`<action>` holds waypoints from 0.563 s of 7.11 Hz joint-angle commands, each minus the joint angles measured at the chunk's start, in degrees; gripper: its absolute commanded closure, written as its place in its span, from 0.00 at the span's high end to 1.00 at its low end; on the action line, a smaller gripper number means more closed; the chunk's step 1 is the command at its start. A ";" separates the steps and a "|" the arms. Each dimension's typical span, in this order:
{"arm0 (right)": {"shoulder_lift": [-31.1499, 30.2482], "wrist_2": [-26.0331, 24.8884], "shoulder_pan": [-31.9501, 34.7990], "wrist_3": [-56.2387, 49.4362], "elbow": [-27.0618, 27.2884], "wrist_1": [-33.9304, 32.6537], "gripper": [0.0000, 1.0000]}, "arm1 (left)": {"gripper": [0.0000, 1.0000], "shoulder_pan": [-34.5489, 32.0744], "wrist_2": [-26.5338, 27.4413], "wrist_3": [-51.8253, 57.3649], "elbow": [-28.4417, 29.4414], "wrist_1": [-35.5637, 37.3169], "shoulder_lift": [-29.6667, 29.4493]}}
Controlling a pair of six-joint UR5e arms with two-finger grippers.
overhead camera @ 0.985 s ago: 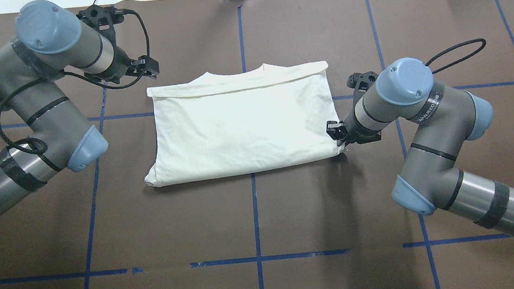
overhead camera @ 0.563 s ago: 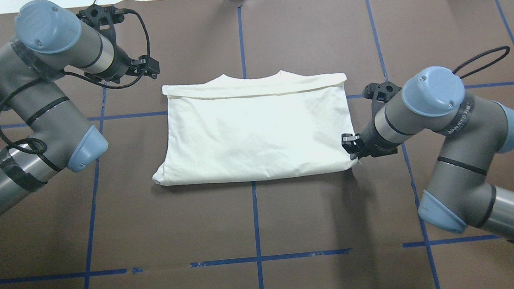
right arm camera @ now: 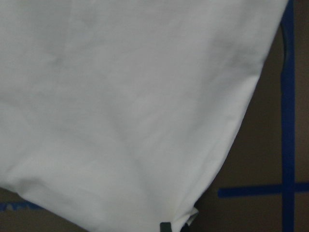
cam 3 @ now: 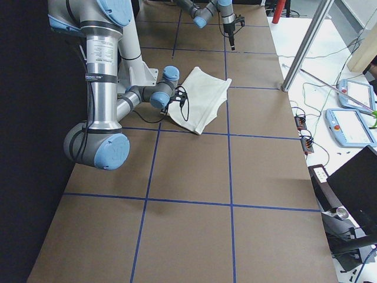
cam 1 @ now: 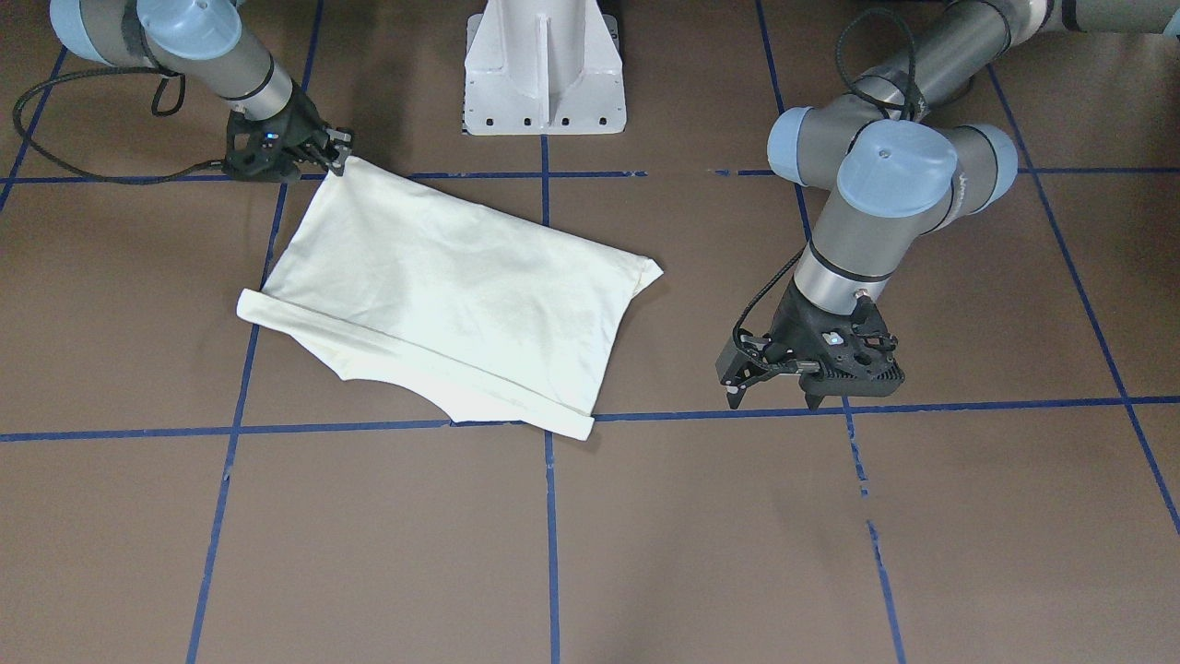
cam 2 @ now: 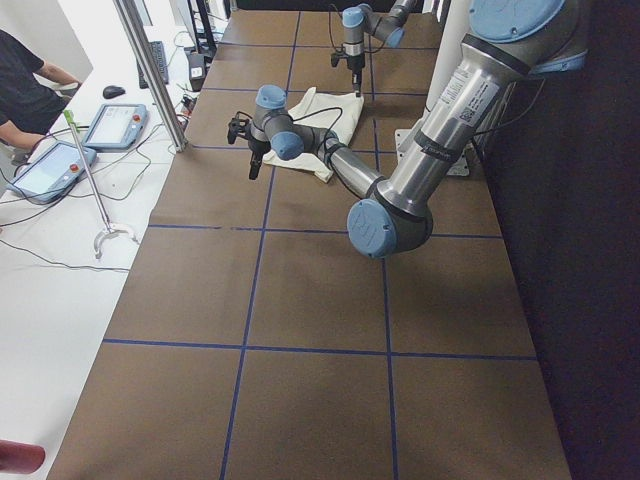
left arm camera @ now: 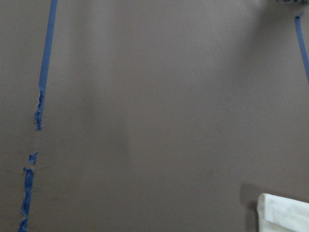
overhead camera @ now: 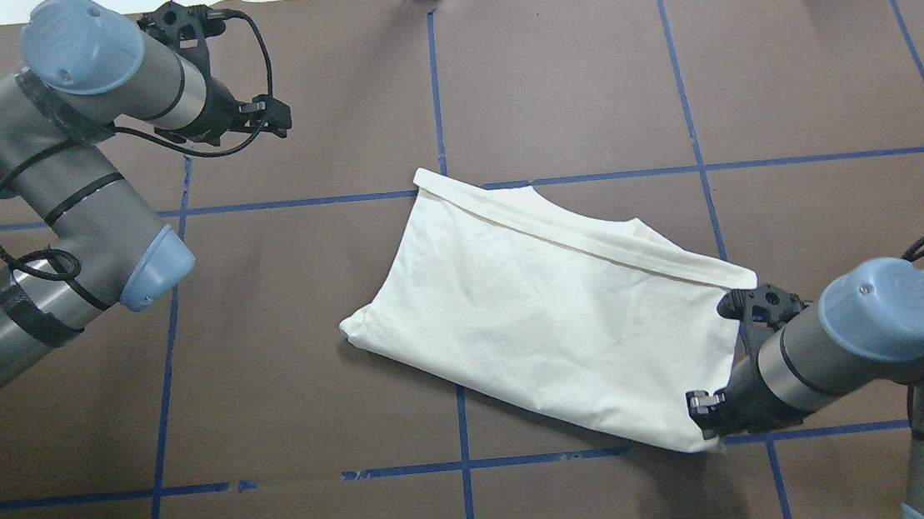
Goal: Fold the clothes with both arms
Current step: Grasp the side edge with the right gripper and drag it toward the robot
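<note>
The shirt [overhead camera: 551,319] lay folded on the brown table [overhead camera: 563,75], plain side up, no print showing; it sat askew to the blue tape lines [overhead camera: 433,86], running from about the table's middle down toward the robot's right and the near edge. A narrow folded band ran along its far edge, with the dip of the collar just beyond it.

The right gripper [overhead camera: 705,410] was down at the shirt's near right corner; its fingers were closed narrow on that corner, and the front camera showed the cloth drawn to a point between them [cam 1: 336,157]. The right wrist camera was filled with pale cloth, a dark fingertip [right arm camera: 165,226] at the bottom of the picture against the corner.

The left gripper [overhead camera: 274,117] hung over bare table on the far left, well apart from the shirt; its fingers [cam 1: 733,395] stood wide apart with nothing between them. The white pedestal [cam 1: 544,74] stood at the robot's edge of the table, clear of the cloth.
</note>
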 commanded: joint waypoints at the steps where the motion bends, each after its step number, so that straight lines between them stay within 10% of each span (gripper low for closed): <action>1: -1.61 -2.59 -9.57 7.23 2.33 0.16 0.36 | 1.00 0.05 0.03 -0.06 -0.16 -0.08 -0.01; 2: -1.00 -3.57 -9.60 7.51 2.85 0.16 0.99 | 1.00 0.22 -0.06 -0.06 -0.16 -0.08 -0.01; 4: 4.16 -7.00 -2.63 7.51 2.59 0.25 1.00 | 1.00 3.27 -1.63 -4.86 -2.07 0.00 -0.01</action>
